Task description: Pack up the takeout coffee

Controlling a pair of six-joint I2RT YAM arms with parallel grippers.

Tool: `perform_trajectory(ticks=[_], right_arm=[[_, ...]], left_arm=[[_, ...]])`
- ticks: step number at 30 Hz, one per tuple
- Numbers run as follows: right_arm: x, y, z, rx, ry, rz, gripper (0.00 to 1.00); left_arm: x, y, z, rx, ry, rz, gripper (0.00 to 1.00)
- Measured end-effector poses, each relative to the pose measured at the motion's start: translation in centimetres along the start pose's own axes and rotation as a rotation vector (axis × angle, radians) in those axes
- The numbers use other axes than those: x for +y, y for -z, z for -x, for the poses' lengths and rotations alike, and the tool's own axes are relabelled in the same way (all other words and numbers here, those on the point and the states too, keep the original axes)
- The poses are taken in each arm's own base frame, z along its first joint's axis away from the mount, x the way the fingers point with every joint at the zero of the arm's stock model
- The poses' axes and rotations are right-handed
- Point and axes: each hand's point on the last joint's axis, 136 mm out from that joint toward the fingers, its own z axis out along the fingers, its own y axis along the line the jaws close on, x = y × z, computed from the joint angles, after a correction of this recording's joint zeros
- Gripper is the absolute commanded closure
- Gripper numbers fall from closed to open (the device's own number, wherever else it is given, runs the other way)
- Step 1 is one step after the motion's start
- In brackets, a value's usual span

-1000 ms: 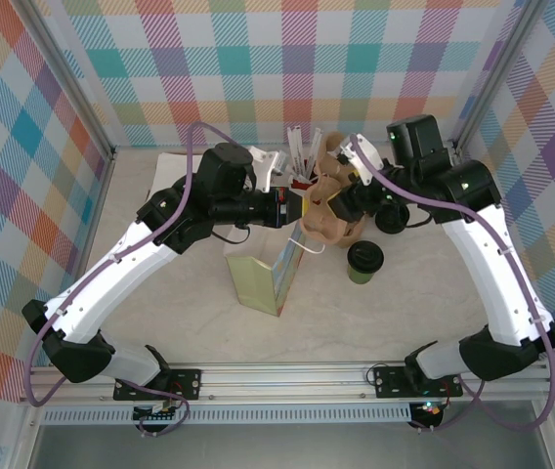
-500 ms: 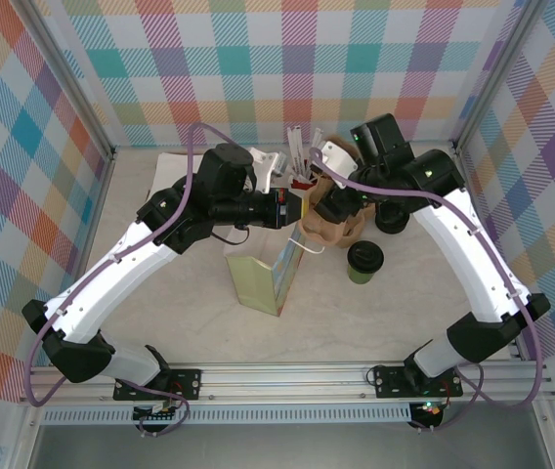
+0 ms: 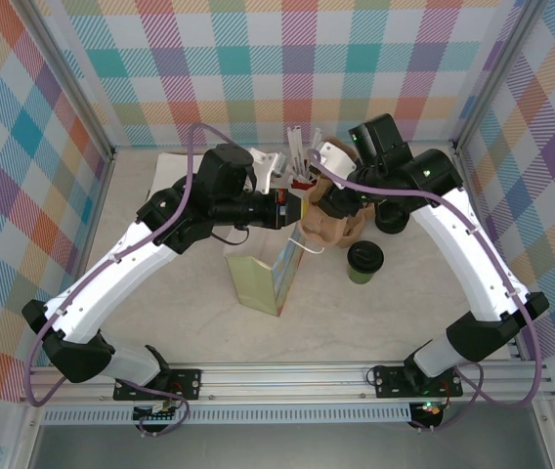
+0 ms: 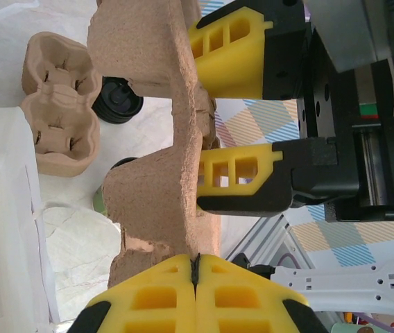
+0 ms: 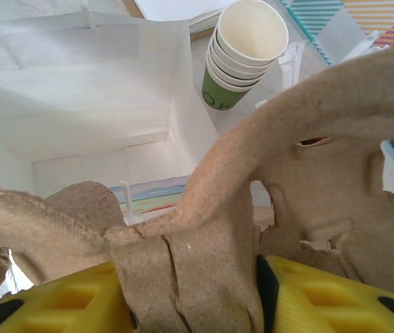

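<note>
— Where is the takeout coffee [image 3: 364,260]?

— It stands upright on the bench [image 3: 405,313] with its lid on, at about 5 o'clock from my right gripper [image 5: 190,277] and apart from it. Nothing touches it.

— And your grippers?

— Both are on the pulp cup carrier [image 3: 324,230]. My left gripper [image 4: 195,272] is pressed together on a thin edge of it. My right gripper has its pads on both sides of a ridge of the carrier.

— How will the cup handle?

— I think it is light, but there may be liquid inside. The paper wall is soft and will dent. The black lid is smooth and may pop off. I would take it around the upper wall, just under the lid, where the rim makes it stiffer. I would squeeze gently and keep it upright.
</note>
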Motion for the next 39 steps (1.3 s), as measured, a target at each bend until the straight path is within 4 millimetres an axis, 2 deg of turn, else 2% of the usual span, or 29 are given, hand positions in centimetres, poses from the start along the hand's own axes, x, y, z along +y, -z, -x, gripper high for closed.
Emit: perform_trajectory(ticks=[3,14,18,24,27,32,36,39], right_arm=[[0.1,-0.1,0.0,0.000,0.000,0.003,0.58],[0.5,-0.4,-0.4,0.006,-0.001,0.025,0.58],[0.7,-0.5,-0.4,0.003,-0.007,0.034,0.58],[1.2,-0.4,0.1,-0.018,-0.050,0.065,0.58],[1.7,-0.5,0.9,-0.050,-0.080,0.099,0.58],[2.4,-0.3,2.9,-0.117,-0.146,0.174,0.59],[3.2,-0.2,5.1,-0.175,-0.215,0.266,0.61],[4.1,-0.1,6.5,-0.204,-0.276,0.348,0.61]], left_arm=[[0.1,0.0,0.0,-0.003,0.000,0.006,0.99],[0.9,0.6,0.3,-0.027,-0.010,0.055,0.56],[1.1,2.5,0.7,-0.071,-0.031,0.091,0.48],[2.4,6.9,1.0,-0.161,-0.047,0.188,0.34],[3.7,9.0,0.4,-0.181,-0.031,0.226,0.32],[8.4,11.3,-0.4,-0.208,0.080,0.319,0.31],[11.3,12.0,-1.9,-0.197,0.191,0.337,0.29],[12.4,11.5,-3.3,-0.167,0.252,0.322,0.27]])
